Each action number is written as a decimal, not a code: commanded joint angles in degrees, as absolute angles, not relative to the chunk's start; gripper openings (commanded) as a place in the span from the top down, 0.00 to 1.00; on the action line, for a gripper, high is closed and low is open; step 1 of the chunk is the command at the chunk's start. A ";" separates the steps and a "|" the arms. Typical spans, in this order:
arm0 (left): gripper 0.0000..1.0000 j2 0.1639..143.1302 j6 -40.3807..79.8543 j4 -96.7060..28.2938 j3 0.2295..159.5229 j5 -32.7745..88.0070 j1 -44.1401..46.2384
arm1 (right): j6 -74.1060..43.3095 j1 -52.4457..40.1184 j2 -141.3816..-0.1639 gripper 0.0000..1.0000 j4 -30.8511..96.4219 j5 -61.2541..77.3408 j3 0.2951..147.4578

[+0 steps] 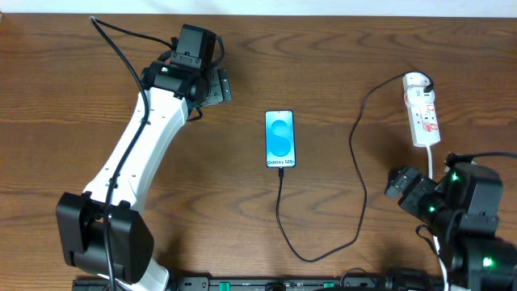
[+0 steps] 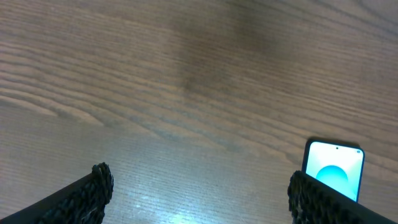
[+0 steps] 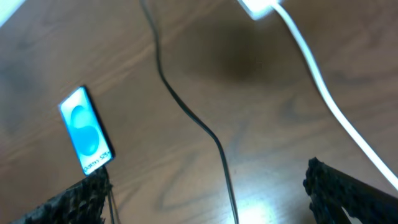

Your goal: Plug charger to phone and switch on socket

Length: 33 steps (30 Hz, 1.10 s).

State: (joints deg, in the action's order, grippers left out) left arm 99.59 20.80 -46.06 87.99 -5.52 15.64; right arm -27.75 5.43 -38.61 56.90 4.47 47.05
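The phone [image 1: 280,139] lies face up at the table's middle, its blue screen lit. It also shows in the left wrist view [image 2: 334,174] and the right wrist view [image 3: 86,129]. The black charger cable [image 1: 360,174] runs from the phone's lower edge, loops near the front, and climbs to the white socket [image 1: 422,113] at the far right. It crosses the right wrist view [image 3: 199,124]. The plug tip sits at the phone's bottom edge. My left gripper [image 1: 216,87] is open and empty, left of the phone. My right gripper [image 1: 404,187] is open and empty, below the socket.
The socket's white cord [image 1: 434,162] runs down toward my right arm and shows in the right wrist view [image 3: 323,93]. The wooden table [image 1: 81,73] spreads under both arms. Dark arm bases stand along the front edge.
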 commanded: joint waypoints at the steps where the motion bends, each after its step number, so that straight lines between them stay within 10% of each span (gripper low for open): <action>1: 0.07 99.96 21.08 -46.04 88.03 -6.55 15.59 | -21.06 5.15 -33.10 0.01 50.76 8.16 40.38; 33: 0.08 99.96 21.10 -46.04 88.03 -6.55 15.59 | -2.46 -0.86 -0.27 0.01 1.13 7.42 0.58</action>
